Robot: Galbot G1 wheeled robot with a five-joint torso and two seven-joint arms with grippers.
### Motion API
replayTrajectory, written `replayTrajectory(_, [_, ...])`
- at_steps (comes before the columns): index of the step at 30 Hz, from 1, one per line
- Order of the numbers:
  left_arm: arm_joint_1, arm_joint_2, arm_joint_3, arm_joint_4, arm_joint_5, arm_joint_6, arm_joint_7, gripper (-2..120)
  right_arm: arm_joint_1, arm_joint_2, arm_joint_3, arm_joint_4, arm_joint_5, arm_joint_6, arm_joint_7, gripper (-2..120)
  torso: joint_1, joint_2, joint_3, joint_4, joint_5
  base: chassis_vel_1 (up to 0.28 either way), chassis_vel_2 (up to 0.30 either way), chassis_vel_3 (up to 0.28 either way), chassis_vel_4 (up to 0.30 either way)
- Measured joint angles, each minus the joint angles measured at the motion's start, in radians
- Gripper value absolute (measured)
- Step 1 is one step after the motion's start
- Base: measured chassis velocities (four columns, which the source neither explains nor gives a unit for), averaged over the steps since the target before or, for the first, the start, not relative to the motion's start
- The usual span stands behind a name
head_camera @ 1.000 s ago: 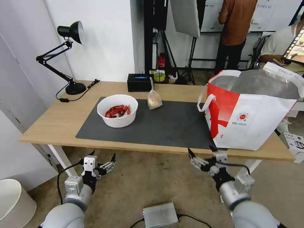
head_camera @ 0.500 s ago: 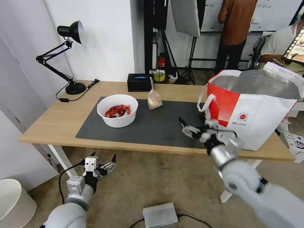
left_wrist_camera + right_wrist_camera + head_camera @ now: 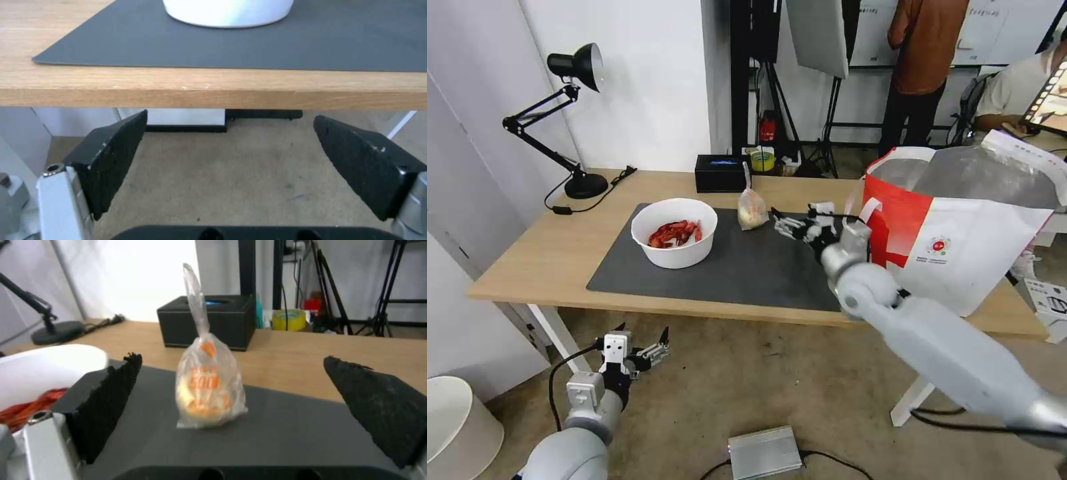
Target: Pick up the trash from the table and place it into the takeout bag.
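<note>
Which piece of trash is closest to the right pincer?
The knotted bag, just ahead of the open right pincer; the bowl lies farther left.

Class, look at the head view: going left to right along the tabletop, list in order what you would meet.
Desk lamp → white bowl of crayfish shells → knotted clear bag → right gripper → takeout bag.

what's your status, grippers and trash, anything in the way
Right gripper open over the mat, aimed at the small knotted bag, not touching. Left gripper open, parked below the table edge. Bowl of shells untouched. Path clear.
</note>
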Motion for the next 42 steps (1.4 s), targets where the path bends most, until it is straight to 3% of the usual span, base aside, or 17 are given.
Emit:
replayTrajectory(21, [0.023, -0.019, -0.015, -0.003, 0.007, -0.004, 0.000, 100, 0.269, 0.312, -0.065, -0.444, -0.002, -0.191, 0.022, 100, 0.000, 0.000, 0.000, 0.0000, 0.0000, 0.000, 0.000, 0.000, 0.000])
replayTrajectory(42, [0.037, -0.032, -0.022, -0.014, 0.016, -0.006, 0.001, 100, 0.313, 0.460, -0.074, -0.662, -0.093, -0.335, 0.012, 100, 0.000, 0.000, 0.000, 0.0001, 0.0001, 0.000, 0.000, 0.000, 0.000])
